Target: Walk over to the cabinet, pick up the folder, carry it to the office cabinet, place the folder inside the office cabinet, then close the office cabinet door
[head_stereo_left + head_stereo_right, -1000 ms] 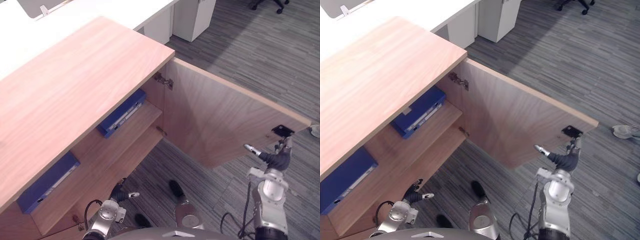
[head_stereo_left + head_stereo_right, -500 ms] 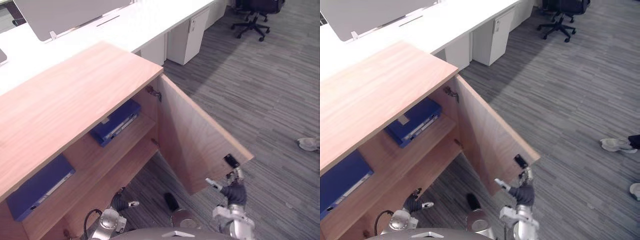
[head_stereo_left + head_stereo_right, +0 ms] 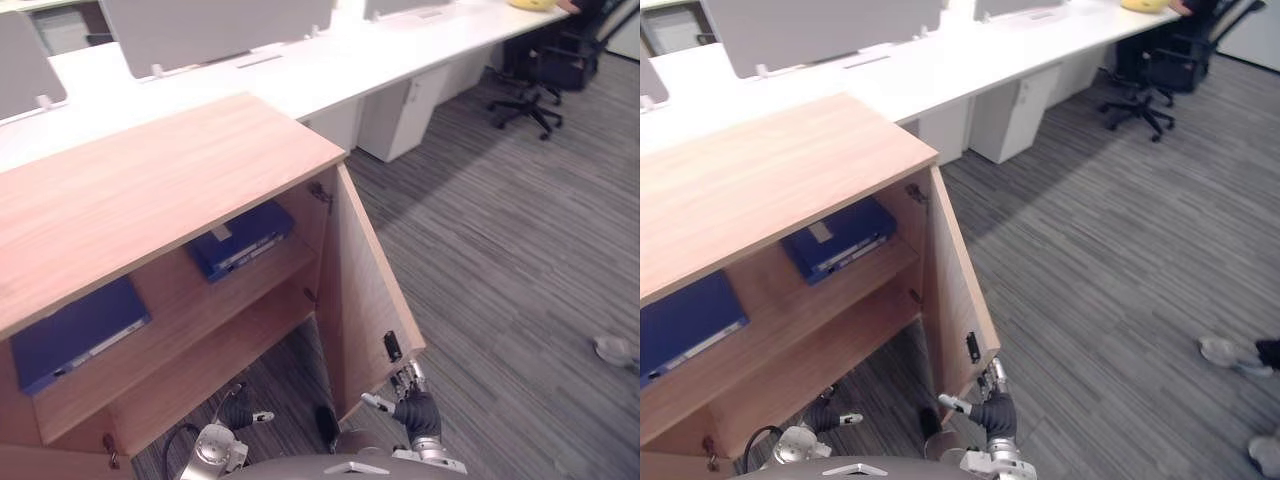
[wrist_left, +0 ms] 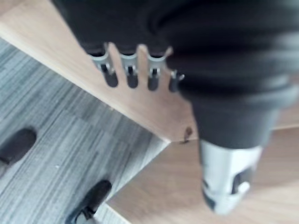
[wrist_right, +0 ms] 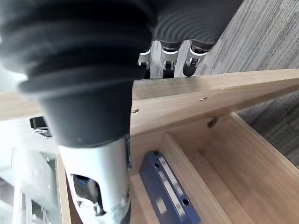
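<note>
Right hand [image 3: 416,410] low, fingers [image 3: 408,379] straight against the edge of the cabinet door [image 3: 360,300], thumb apart; left hand [image 3: 238,412] hangs relaxed.

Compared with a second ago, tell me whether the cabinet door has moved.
Yes. The door has swung inward toward the shelf edge, closing part-way.

The right hand [image 3: 417,408] is low, fingers straight and thumb spread; the left hand [image 3: 237,413] hangs low, fingers relaxed
</note>
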Tool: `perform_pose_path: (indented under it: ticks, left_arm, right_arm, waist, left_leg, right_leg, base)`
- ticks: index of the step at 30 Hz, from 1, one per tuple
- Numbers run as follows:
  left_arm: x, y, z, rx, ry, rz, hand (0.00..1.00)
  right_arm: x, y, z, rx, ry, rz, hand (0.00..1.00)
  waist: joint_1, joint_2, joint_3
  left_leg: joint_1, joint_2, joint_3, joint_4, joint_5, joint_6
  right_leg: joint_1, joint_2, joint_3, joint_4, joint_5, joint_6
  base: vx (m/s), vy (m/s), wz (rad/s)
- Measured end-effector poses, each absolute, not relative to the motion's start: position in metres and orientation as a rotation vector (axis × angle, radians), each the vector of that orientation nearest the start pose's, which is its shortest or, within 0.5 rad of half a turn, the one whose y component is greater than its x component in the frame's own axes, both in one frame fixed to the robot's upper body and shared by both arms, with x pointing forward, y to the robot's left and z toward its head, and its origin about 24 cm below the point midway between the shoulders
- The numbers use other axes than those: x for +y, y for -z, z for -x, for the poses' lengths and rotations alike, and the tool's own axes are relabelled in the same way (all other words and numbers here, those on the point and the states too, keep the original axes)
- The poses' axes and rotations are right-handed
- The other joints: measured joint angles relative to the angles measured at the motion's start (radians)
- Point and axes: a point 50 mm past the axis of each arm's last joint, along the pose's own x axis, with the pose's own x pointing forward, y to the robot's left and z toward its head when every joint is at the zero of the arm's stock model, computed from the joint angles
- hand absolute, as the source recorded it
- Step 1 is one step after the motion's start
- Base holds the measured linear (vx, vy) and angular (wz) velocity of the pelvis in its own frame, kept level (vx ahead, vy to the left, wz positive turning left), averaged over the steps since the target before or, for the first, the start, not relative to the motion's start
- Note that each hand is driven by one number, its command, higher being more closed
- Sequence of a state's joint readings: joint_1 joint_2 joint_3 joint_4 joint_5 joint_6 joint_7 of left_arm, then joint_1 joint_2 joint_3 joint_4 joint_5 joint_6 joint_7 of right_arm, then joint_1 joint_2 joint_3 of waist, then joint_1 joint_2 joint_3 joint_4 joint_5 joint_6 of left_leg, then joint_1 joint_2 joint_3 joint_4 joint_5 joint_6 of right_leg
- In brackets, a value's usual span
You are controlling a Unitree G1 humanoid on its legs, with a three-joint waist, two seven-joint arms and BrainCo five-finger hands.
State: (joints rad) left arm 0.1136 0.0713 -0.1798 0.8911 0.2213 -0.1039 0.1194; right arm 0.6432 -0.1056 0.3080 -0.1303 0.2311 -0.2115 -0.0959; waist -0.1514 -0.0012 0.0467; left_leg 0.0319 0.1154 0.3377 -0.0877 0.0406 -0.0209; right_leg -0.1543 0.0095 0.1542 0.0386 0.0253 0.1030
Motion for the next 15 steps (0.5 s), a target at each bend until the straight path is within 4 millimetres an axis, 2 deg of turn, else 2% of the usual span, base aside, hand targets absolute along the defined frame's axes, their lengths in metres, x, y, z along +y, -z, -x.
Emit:
perform_pose_path:
  ticks: [1, 2, 3, 4, 5, 6, 7, 8, 9, 10, 11, 12, 15]
  left_arm:
    - [0.156, 0.144, -0.126, 0.857, 0.132, -0.375, 0.00]
    - [0.160, 0.143, -0.125, 0.853, 0.129, -0.385, 0.00]
    - [0.157, 0.143, -0.127, 0.846, 0.131, -0.379, 0.00]
    - [0.153, 0.143, -0.126, 0.843, 0.134, -0.364, 0.00]
    - [0.150, 0.143, -0.123, 0.849, 0.139, -0.362, 0.00]
    - [0.152, 0.145, -0.120, 0.860, 0.139, -0.368, 0.00]
    - [0.158, 0.146, -0.115, 0.877, 0.138, -0.376, 0.00]
    - [0.163, 0.146, -0.115, 0.879, 0.135, -0.384, 0.00]
    - [0.167, 0.145, -0.117, 0.877, 0.125, -0.392, 0.00]
    - [0.172, 0.143, -0.122, 0.867, 0.105, -0.390, 0.00]
    - [0.172, 0.144, -0.119, 0.876, 0.094, -0.381, 0.00]
    - [0.173, 0.145, -0.118, 0.882, 0.085, -0.375, 0.00]
    - [0.182, 0.144, -0.118, 0.884, 0.073, -0.397, 0.00]
  right_arm:
    - [-0.120, 0.028, -0.110, 0.339, -0.046, -0.225, 0.00]
    - [-0.114, 0.028, -0.109, 0.344, -0.073, -0.233, 0.00]
    - [-0.107, 0.029, -0.117, 0.337, -0.140, -0.206, 0.00]
    - [-0.101, 0.025, -0.128, 0.297, -0.190, -0.190, 0.00]
    - [-0.098, 0.021, -0.134, 0.272, -0.210, -0.180, 0.00]
    - [-0.093, 0.016, -0.144, 0.232, -0.233, -0.171, 0.00]
    - [-0.086, 0.004, -0.158, 0.157, -0.255, -0.176, 0.00]
    - [-0.082, -0.002, -0.165, 0.118, -0.256, -0.193, 0.00]
    - [-0.079, -0.004, -0.167, 0.108, -0.256, -0.209, 0.00]
    - [-0.079, -0.011, -0.177, 0.067, -0.250, -0.214, 0.00]
    - [-0.079, -0.016, -0.186, 0.032, -0.263, -0.198, 0.00]
    - [-0.080, -0.015, -0.188, 0.032, -0.263, -0.193, 0.00]
    - [-0.078, -0.018, -0.199, 0.011, -0.283, -0.170, 0.00]
  waist:
    - [-0.003, -0.022, -0.009]
    - [0.000, -0.048, -0.014]
    - [0.036, -0.079, -0.023]
    - [0.061, -0.073, -0.021]
    - [0.069, -0.054, -0.021]
    - [0.073, -0.041, -0.019]
    - [0.075, -0.035, -0.016]
    - [0.074, -0.045, -0.023]
    - [0.072, -0.092, -0.030]
    - [0.088, -0.091, -0.020]
    - [0.102, -0.065, -0.012]
    - [0.105, -0.054, -0.007]
    - [0.117, -0.055, -0.007]
  left_leg:
    - [-0.018, 0.003, -0.027, 0.000, 0.010, -0.012]
    - [-0.026, -0.024, -0.038, 0.000, 0.013, -0.016]
    - [-0.037, -0.039, -0.043, 0.031, 0.037, -0.007]
    - [-0.070, -0.047, -0.040, 0.132, 0.026, -0.011]
    - [-0.079, -0.041, -0.042, 0.153, -0.006, 0.002]
    - [-0.081, -0.038, -0.048, 0.136, -0.019, 0.012]
    - [-0.078, -0.049, -0.065, 0.084, -0.006, 0.001]
    - [-0.076, -0.066, -0.069, 0.037, -0.012, -0.009]
    - [-0.074, -0.095, -0.060, 0.051, -0.003, 0.012]
    - [-0.106, -0.103, -0.067, 0.231, -0.037, 0.046]
    - [-0.090, -0.096, -0.087, 0.220, -0.120, 0.054]
    - [-0.083, -0.094, -0.086, 0.196, -0.120, 0.041]
    - [-0.067, -0.097, -0.094, 0.095, -0.077, 0.042]
  right_leg:
    - [-0.021, 0.011, 0.005, 0.182, -0.022, -0.064]
    - [0.011, -0.022, 0.006, 0.168, -0.093, -0.055]
    - [0.008, -0.053, -0.021, 0.128, -0.090, -0.037]
    - [0.019, -0.057, -0.033, 0.081, -0.084, -0.039]
    - [0.027, -0.047, -0.037, 0.061, -0.076, -0.034]
    - [0.037, -0.043, -0.041, 0.038, -0.066, -0.031]
    - [0.045, -0.046, -0.051, 0.008, -0.067, -0.030]
    - [0.037, -0.059, -0.058, -0.008, -0.065, -0.036]
    - [0.024, -0.086, -0.064, -0.019, -0.054, -0.054]
    - [0.015, -0.106, -0.069, -0.021, -0.036, -0.066]
    - [0.033, -0.084, -0.076, -0.048, -0.034, -0.056]
    - [0.038, -0.090, -0.073, -0.053, -0.032, -0.053]
    - [0.053, -0.083, -0.085, -0.009, -0.015, -0.058]
  base:
    - [-0.03, -0.060, 0.63]
    - [-0.03, -0.017, 0.68]
    - [-0.04, 0.011, 0.31]
    - [-0.03, 0.043, 0.02]
    - [-0.02, 0.060, -0.03]
    - [-0.11, 0.068, 0.26]
    - [-0.14, 0.062, 0.45]
    - [-0.13, 0.096, 0.53]
    - [-0.03, 0.084, 0.38]
    - [0.00, 0.132, 0.12]
    - [-0.01, 0.107, -0.05]
    - [-0.02, 0.138, -0.03]
    - [0.00, 0.084, 0.27]
